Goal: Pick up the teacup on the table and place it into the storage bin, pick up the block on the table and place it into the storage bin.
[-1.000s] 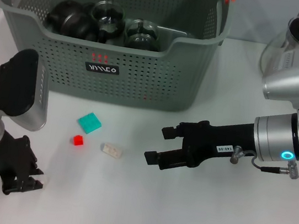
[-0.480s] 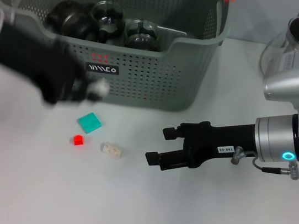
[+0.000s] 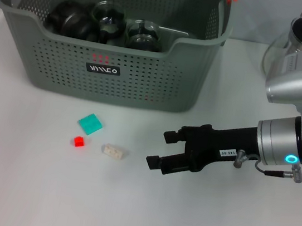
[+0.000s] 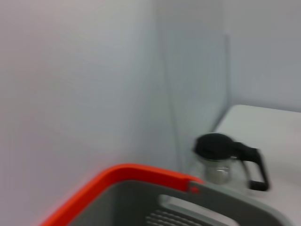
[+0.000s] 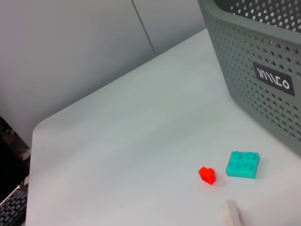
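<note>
The grey-green storage bin (image 3: 108, 56) stands at the back of the table, with dark and clear glass cup-like vessels (image 3: 109, 17) inside; no teacup stands on the table. In front of it lie three blocks: teal (image 3: 90, 123), red (image 3: 79, 141) and cream (image 3: 113, 151). My right gripper (image 3: 161, 148) hovers low, just right of the cream block, open with nothing between its fingers. The right wrist view shows the teal block (image 5: 242, 165), the red block (image 5: 207, 175), the cream block (image 5: 231, 214) and the storage bin's wall (image 5: 254, 70). My left gripper is out of view; its wrist camera shows the storage bin's orange rim (image 4: 127, 175).
A glass teapot (image 3: 299, 61) with a black lid and handle stands at the back right, behind my right arm; the same teapot (image 4: 221, 160) appears beyond the bin in the left wrist view. White tabletop stretches in front of the blocks.
My left arm rose from the lower left, swept past the bin's front and left the head view. The right gripper and the blocks have stayed where they were.
</note>
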You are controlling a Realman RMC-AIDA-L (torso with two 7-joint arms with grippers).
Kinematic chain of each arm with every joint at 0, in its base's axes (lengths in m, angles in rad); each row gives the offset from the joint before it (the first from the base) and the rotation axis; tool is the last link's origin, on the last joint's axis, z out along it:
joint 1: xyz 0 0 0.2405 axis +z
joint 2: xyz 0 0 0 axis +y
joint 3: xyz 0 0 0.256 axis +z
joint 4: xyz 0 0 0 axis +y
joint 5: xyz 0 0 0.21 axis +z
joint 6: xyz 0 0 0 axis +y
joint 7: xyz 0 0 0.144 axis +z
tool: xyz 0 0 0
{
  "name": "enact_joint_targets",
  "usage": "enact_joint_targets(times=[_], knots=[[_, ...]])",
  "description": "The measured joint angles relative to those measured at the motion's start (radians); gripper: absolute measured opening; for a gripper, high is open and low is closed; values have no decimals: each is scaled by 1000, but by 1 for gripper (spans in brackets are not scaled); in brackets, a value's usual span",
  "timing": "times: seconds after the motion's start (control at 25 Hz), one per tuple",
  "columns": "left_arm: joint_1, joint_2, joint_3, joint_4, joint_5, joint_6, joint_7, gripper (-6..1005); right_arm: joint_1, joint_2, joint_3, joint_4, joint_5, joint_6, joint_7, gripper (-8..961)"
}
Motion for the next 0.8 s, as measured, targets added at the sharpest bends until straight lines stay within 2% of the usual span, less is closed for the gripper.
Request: enact_joint_targets(times=[0.12,0.28,0.64,0.8], knots=[[-13,16,52,-108,1,-144,-2,164,1,0,0,0,-1,0,0,942],[-20,20,104,-191,11,-275,-15,165,2,0,0,0,1,-2,1,942],[-17,12,120,-195,18,-322,-29,168,1,-2,0,0,2,-3,2,942],[-2,12,121,-160,19,-312,-30,401,0,-2,0,0,2,-3,2,942]])
